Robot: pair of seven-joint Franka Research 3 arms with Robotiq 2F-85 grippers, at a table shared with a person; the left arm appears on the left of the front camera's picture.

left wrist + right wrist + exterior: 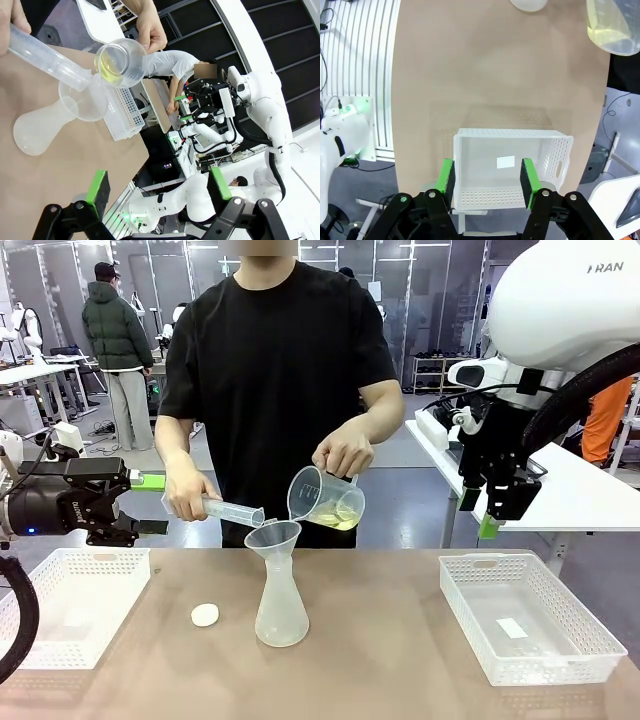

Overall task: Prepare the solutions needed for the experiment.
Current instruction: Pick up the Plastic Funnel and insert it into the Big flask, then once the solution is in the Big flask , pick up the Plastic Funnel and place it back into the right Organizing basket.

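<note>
A person (275,360) in a black T-shirt stands at the far side of the brown table (400,660); the person's left hand (343,452) grips a clear measuring cup (325,498) by its handle and tips it toward a funnel (272,537); the solutions (340,520) lie as a shallow pale yellow-green layer pooled in the lowered side of that cup, held in the air just above and beside the funnel's rim (whether any stream is falling I cannot tell); the funnel sits in the neck of a frosted flask (281,605) standing upright near the middle of the table; the person's right hand (188,498) holds a clear graduated cylinder (232,510) slanted, its open end close to the funnel's rim; a small white round stopper (205,615) lies flat on the table just beside the flask, not touching it; a white basket (80,555) rests at the table's left end and another white basket (560,590) at its right end; the left gripper (150,503) hovers level above the left basket, pointing toward the cylinder, its jaws spread wide and holding nothing; its own camera shows the green pads (97,187) far apart, with the tipped cup and the yellow-green liquid beyond them; the right gripper (478,512) hangs pointing down above the right basket, only partly open and empty, its pads (445,177) framing that basket from above.
</note>
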